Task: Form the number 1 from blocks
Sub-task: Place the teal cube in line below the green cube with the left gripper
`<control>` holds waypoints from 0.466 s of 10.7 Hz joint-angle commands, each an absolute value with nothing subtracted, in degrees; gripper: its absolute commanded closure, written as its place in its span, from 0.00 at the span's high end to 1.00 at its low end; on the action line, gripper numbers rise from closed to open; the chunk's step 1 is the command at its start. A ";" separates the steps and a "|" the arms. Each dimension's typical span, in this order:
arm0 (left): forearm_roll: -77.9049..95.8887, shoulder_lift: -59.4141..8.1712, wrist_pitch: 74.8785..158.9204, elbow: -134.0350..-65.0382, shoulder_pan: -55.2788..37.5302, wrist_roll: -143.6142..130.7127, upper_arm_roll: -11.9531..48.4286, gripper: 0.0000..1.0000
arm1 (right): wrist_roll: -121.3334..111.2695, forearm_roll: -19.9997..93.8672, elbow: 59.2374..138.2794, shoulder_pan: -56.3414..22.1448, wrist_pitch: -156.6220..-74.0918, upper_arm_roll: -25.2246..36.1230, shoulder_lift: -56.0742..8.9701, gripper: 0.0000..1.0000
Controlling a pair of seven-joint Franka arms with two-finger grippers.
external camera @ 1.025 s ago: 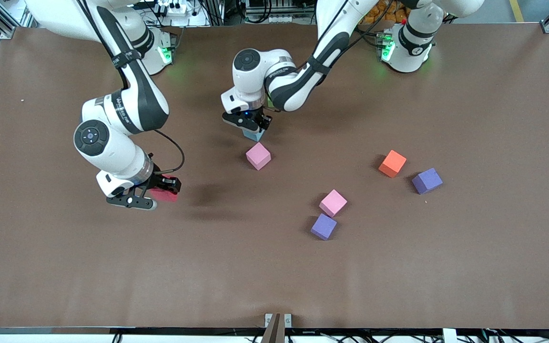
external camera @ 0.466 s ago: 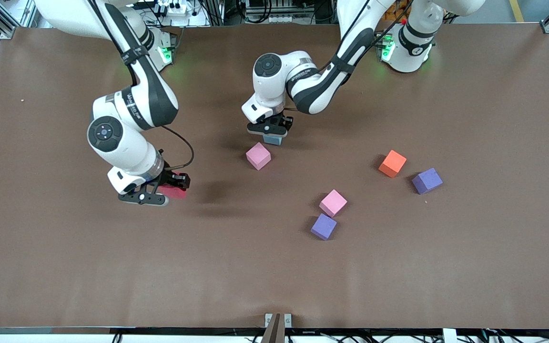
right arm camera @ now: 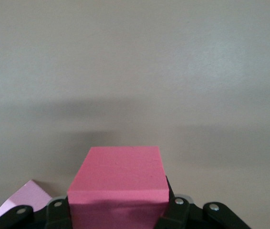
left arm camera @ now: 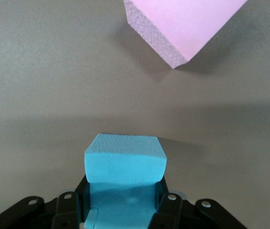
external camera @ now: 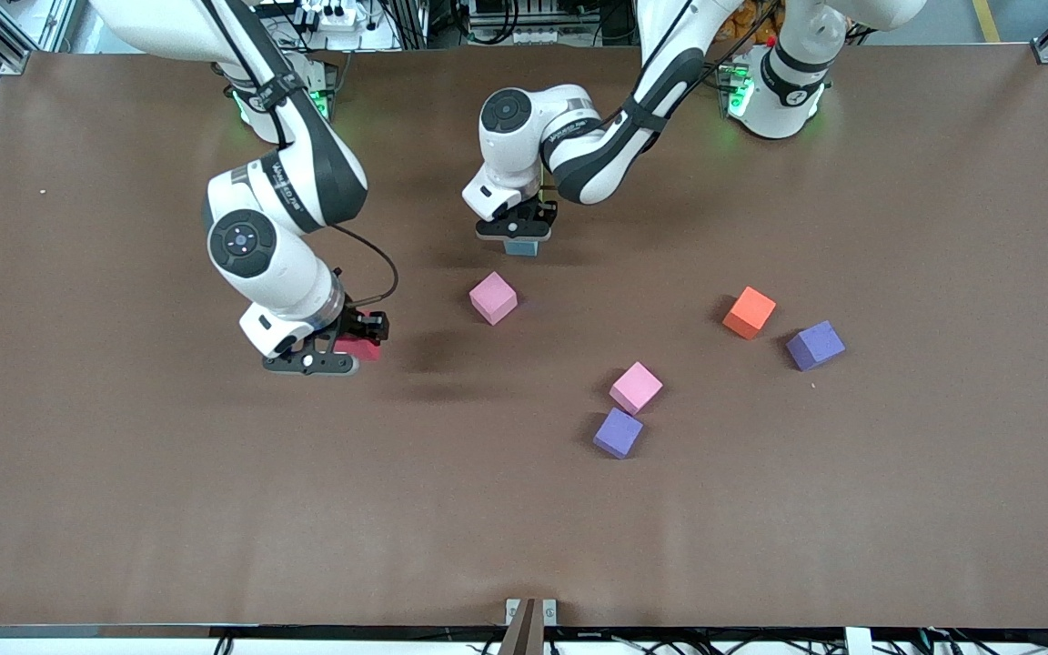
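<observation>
Mid-table, nearest: one pink block point(external camera: 636, 387) loose. Right pincer point(external camera: 348, 350) clamped on the red block point(external camera: 363, 349), airborne. Second pink block point(external camera: 493, 297) lies free. Left pincer point(external camera: 517, 238) clamped on the light blue block point(external camera: 520, 246), down on the table toward the base edge. Carrying step; next, set both in line.

The right gripper point(external camera: 342, 353) hides most of the red block point(external camera: 362, 349); the left gripper point(external camera: 517, 235) covers the light blue block's point(external camera: 520, 246) top.
</observation>
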State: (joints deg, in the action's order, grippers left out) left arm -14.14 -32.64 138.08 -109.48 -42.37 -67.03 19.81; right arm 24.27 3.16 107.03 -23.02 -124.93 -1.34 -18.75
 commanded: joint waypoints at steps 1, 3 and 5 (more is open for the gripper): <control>-13.36 -31.29 138.16 -112.41 -41.57 -68.55 20.83 0.00 | 24.96 3.60 111.69 -22.42 -125.15 -3.33 -14.51 0.55; -13.10 -31.20 138.25 -113.11 -41.57 -69.96 21.88 0.00 | 24.96 3.60 113.02 -22.23 -124.72 -3.69 -13.28 0.55; -13.10 -30.85 138.25 -114.08 -41.40 -71.10 22.93 0.00 | 24.96 3.60 114.08 -23.29 -124.63 -3.69 -12.48 0.55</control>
State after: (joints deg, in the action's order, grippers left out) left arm -14.06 -31.83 138.08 -111.32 -42.04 -69.90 21.59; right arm 24.32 3.17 111.11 -23.03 -124.64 -3.19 -15.28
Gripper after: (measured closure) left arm 0.463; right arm 0.370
